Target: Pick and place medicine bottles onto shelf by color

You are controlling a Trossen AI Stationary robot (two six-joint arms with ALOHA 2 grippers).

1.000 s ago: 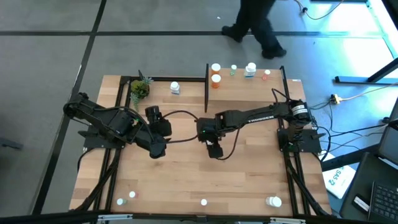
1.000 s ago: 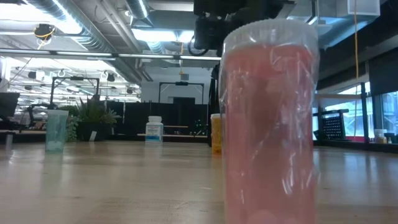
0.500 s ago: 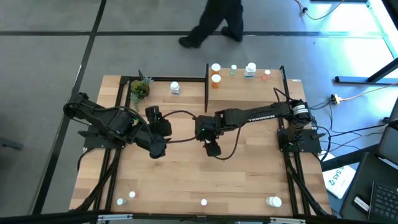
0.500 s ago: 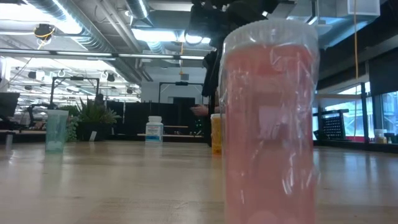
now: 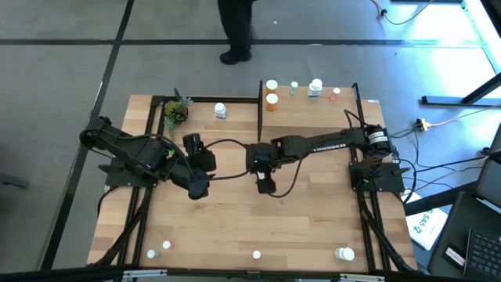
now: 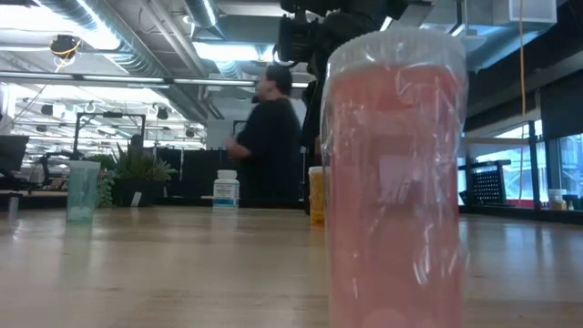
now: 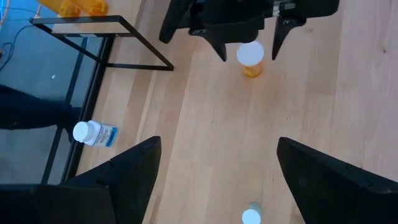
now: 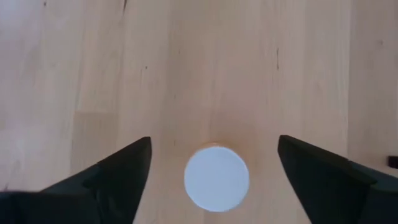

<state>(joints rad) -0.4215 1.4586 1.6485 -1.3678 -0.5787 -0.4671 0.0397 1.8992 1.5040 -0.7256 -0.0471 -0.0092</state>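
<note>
- Your right gripper [image 5: 267, 186] hangs over the middle of the table [image 5: 313, 227], pointing down at a tilt, its jaws spread wide with nothing in them.
- An orange medicine bottle [image 8: 216, 177] with a white cap stands upright directly beneath that gripper, between the two fingers [image 8: 118, 174] and apart from both; the left wrist view shows the same bottle [image 7: 250, 57] framed by the right arm's jaws.
- Compared with a second ago, the right gripper has shifted a little toward the shelf side and now sits centred over the cap. Judged from this, the step in hand is the approach to a grasp: next you need to descend and close.
- Your left gripper [image 5: 196, 188] waits just beside the right one, toward the left of the table, jaws also wide and empty.
- The shelf [image 5: 313, 110] lies beyond the right gripper, at the far edge of the table. On it stand an orange bottle [image 5: 272, 100] with a white-capped one just behind it, a green bottle [image 5: 294, 88], a white bottle [image 5: 315, 88] and a pinkish one [image 5: 336, 92].
- Several bottles remain on the table's near edge, well apart from both grippers; a pinkish-red bottle [image 6: 396, 182] fills the low view.
- A person [image 6: 269, 137] behind the shelf has walked left past it since a moment ago.
</note>
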